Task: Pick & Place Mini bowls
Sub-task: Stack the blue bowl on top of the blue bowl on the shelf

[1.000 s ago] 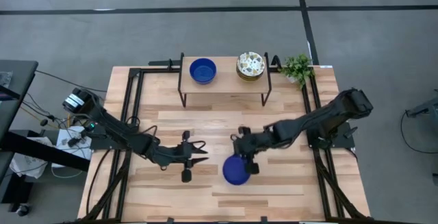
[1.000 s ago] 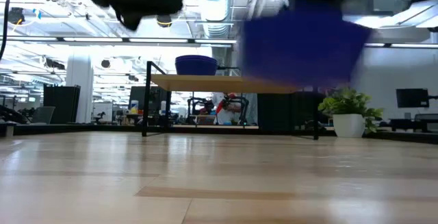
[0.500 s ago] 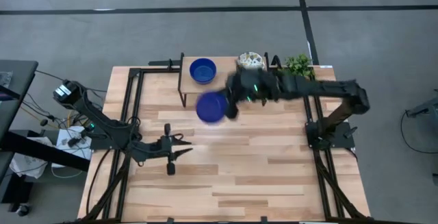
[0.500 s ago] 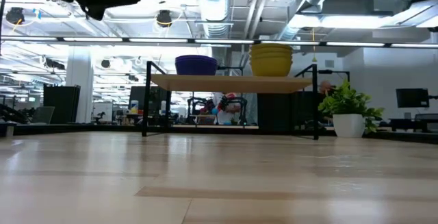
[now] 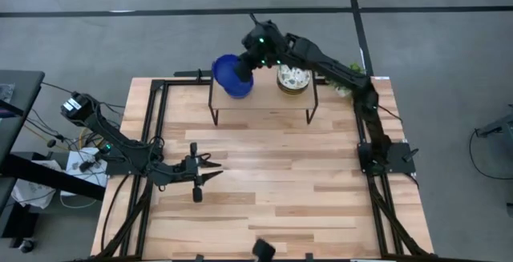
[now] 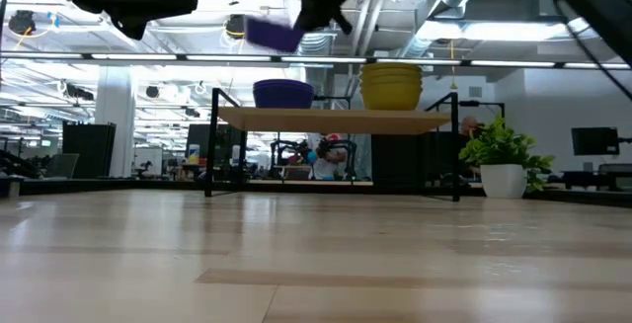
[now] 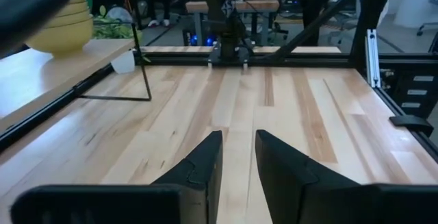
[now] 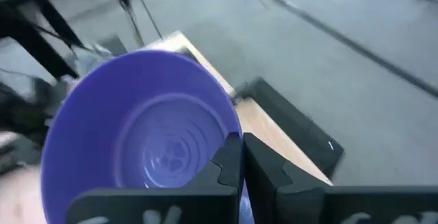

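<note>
My right gripper (image 5: 247, 63) reaches to the table's far side and is shut on a cobalt blue mini bowl (image 5: 228, 74). It holds the bowl in the air above the left end of a small wooden shelf (image 5: 264, 98). Blue bowls (image 6: 283, 93) stand on that end of the shelf, below the held bowl (image 6: 274, 34). A stack of cream floral bowls (image 5: 293, 78) stands on the shelf's right end. My left gripper (image 5: 215, 172) hovers well up near the table's left side, open by a narrow gap (image 7: 238, 157), and touches nothing. My right gripper pinches the blue bowl by its rim (image 8: 231, 129), with one finger (image 8: 227, 164) inside the bowl and the other (image 8: 265, 164) outside. The bowl is lifted clear and tilted, its opening turned partly toward the gripper.
A small green plant in a white pot (image 5: 349, 78) stands at the far right corner, beside the shelf. Black metal rails (image 5: 156, 126) run along the table's left and right sides. Bare wood (image 5: 272, 174) lies between the shelf and the near edge. A dark object (image 5: 263, 250) sits at the near edge.
My right gripper has carried the blue bowl from low over the table's middle, up and toward the far edge, to above the shelf's left end. The bowl has tipped on the way. My left gripper has drawn back toward the table's left side.
</note>
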`<state>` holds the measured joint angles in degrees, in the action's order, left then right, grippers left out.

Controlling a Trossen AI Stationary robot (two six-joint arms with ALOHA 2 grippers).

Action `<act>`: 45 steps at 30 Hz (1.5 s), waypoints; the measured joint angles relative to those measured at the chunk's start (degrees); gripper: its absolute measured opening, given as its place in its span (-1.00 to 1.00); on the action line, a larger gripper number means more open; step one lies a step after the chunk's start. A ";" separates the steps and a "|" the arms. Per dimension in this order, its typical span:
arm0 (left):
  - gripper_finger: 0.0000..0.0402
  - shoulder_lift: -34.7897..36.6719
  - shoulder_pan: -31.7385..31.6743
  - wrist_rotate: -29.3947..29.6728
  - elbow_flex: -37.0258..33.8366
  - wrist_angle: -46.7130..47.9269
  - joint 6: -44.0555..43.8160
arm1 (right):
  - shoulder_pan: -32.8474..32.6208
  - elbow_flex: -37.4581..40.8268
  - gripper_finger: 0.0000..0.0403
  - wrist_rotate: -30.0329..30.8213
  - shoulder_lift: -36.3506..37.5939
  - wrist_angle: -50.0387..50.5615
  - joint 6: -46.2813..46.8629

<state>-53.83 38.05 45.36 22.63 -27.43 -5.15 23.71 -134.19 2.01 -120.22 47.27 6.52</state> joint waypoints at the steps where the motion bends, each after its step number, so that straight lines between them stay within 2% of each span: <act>1: -0.56 -0.08 0.06 -0.16 0.00 -0.19 -0.01 | 0.88 -0.90 -1.00 -0.43 -1.35 0.24 0.01; 5: -0.56 -0.11 0.15 -0.58 -0.02 -0.10 0.13 | 3.85 0.35 -1.00 -1.08 -3.05 -1.39 0.57; 10: -0.56 -0.11 0.15 -0.61 -0.02 -0.10 0.15 | 6.22 0.39 -1.00 -1.08 -4.35 1.27 0.55; 27: -0.56 -0.13 0.10 -0.62 -0.02 -0.58 0.02 | 4.78 0.57 -0.96 -2.08 -4.66 6.58 -0.72; 32: -0.56 -0.13 0.10 -0.63 -0.02 -0.58 0.00 | 4.80 0.57 -0.85 -2.07 -4.67 7.53 -0.94; 41: -0.56 -0.13 0.10 -0.63 -0.02 -0.58 0.00 | 4.68 0.59 -0.46 -2.26 -4.68 8.36 -1.74; 45: -0.56 -0.13 0.10 -0.63 0.00 -0.58 0.00 | 4.43 0.59 -0.36 -2.08 -4.66 7.11 -2.62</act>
<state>-53.95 38.15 44.73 22.63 -28.01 -5.15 28.14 -133.60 -0.08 -124.88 54.38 3.90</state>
